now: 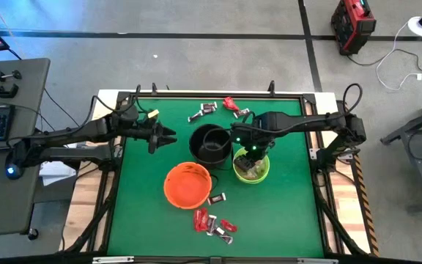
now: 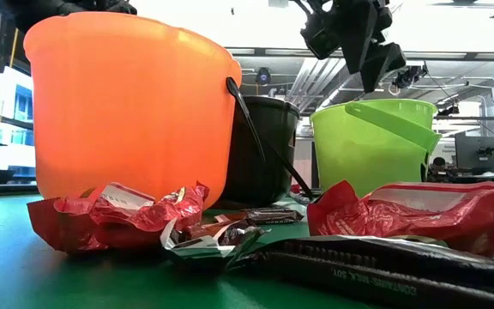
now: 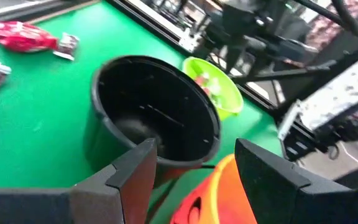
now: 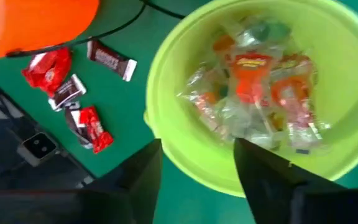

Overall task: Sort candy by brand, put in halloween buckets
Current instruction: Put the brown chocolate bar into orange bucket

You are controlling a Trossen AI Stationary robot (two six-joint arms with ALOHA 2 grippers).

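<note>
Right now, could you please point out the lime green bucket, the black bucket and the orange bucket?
lime green bucket (image 1: 263,174): high view, right rim.
black bucket (image 1: 201,153): high view, outer wall.
orange bucket (image 1: 189,185): high view, inside floor.

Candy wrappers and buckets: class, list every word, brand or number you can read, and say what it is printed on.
Only one line reads clearly enough to quote.
Dark wrapper lying nearest in the low view: a line of pale small print, upside down, "CONTAINS: MILK, SOY".
Dark brown bar on the table beside the lime green bucket: silver lettering, blurred.
Orange-red wrapper inside that bucket: a yellow mark, blurred.
</note>
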